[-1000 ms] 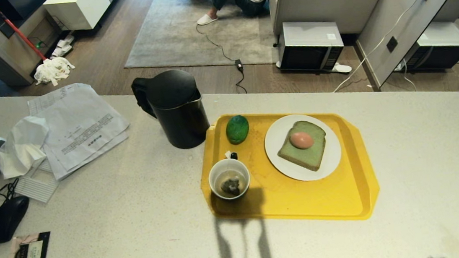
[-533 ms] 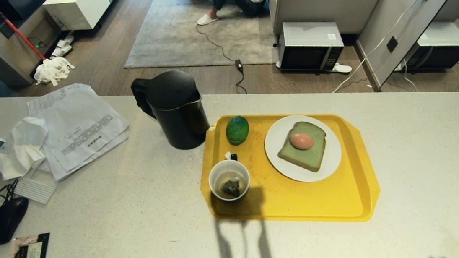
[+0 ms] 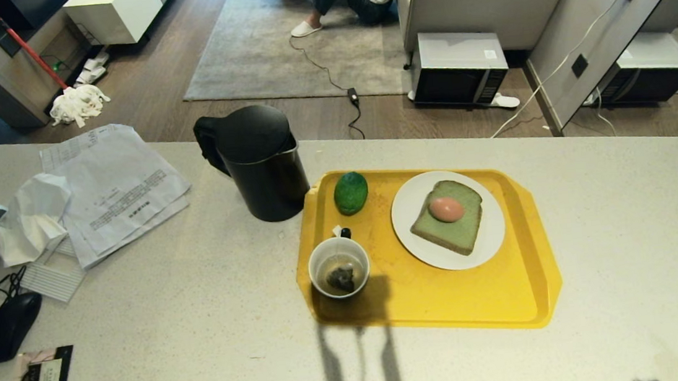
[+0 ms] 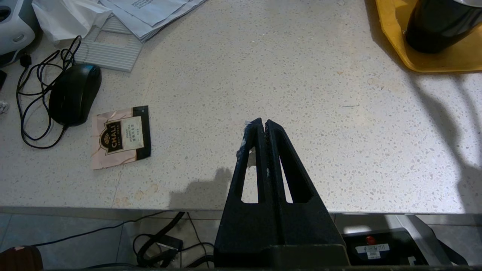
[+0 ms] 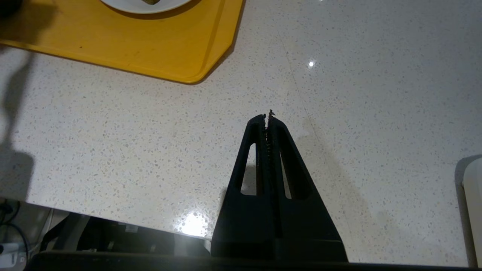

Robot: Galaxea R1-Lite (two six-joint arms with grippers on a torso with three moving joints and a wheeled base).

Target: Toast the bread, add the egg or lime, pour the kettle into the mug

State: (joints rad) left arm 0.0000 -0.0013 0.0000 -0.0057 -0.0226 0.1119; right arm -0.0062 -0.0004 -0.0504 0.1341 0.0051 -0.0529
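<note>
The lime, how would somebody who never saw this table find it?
Look for the yellow tray on the pale counter, just right of the black kettle. The lime lies in the tray's far left corner, behind the mug and left of the white plate. It is the only dark green, glossy oval; the egg on the bread is reddish.

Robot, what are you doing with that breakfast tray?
Nothing is being handled right now. The left gripper and right gripper both hang over the near edge of the counter, jaws shut and empty. On the yellow tray, the egg sits on the green bread on a white plate. The lime lies beside it, the mug holds a tea bag in liquid, and the black kettle stands just off the tray.
</note>
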